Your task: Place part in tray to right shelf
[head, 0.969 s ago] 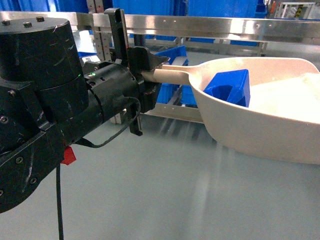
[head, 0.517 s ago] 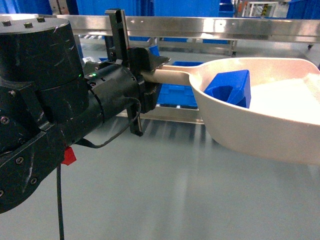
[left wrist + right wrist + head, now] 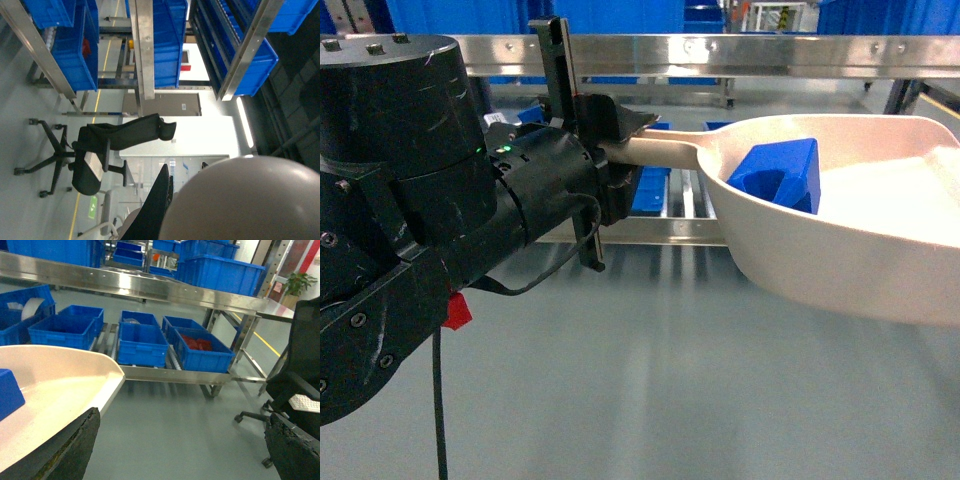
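Observation:
The beige tray (image 3: 840,250) hangs above the floor with the blue part (image 3: 782,176) lying in its bowl near the handle. My left gripper (image 3: 618,150) is shut on the tray's handle (image 3: 665,151). In the left wrist view the tray's underside (image 3: 245,200) fills the lower right beside one dark finger (image 3: 155,210). The right wrist view catches the tray's rim (image 3: 60,385) and a corner of the part (image 3: 7,392) at the left. My right gripper (image 3: 182,450) is open over bare floor, holding nothing. The right shelf (image 3: 770,50) stands behind the tray.
Blue crates (image 3: 142,342) sit on the steel shelf's lower roller level (image 3: 685,195), one holding red pieces (image 3: 197,344). More crates (image 3: 220,270) sit on the upper rail. A black office chair (image 3: 295,390) stands on the grey floor at the right.
The shelf and crates behind have slid left in the head view, while the left arm, tray and part keep the same place in the frame.

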You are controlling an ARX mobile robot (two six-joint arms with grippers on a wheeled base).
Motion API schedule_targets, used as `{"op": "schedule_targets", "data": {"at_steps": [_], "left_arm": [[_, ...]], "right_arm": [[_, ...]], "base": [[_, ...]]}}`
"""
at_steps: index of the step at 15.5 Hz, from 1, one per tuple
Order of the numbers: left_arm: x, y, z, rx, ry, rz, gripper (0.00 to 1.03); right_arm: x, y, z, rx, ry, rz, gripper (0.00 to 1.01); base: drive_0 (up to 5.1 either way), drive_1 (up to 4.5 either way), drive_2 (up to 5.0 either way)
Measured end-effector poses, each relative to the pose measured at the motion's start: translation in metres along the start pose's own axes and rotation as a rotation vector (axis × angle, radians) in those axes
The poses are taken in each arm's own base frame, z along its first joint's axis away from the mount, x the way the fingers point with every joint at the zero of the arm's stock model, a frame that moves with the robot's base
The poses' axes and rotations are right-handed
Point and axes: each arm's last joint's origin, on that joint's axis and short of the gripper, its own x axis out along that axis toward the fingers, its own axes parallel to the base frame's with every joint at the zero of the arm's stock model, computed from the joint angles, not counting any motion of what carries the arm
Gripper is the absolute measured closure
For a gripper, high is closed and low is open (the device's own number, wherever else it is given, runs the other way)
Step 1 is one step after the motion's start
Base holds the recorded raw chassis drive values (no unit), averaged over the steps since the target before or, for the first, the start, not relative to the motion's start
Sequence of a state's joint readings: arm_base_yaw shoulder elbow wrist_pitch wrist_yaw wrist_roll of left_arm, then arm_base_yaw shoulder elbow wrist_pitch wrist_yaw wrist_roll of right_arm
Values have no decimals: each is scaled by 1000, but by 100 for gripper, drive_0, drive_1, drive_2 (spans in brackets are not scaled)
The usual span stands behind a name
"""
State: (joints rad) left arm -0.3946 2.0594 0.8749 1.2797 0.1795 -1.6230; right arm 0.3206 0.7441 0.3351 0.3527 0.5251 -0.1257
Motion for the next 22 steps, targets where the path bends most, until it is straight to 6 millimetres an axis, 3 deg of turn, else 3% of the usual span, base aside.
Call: {"op": "schedule_targets", "data": {"at_steps": [22], "left_arm": [[0, 0, 0, 0, 1, 0, 90]], "right_arm": [[0, 0, 0, 0, 0, -2, 3]], "base": [[-16, -16, -16]]}}
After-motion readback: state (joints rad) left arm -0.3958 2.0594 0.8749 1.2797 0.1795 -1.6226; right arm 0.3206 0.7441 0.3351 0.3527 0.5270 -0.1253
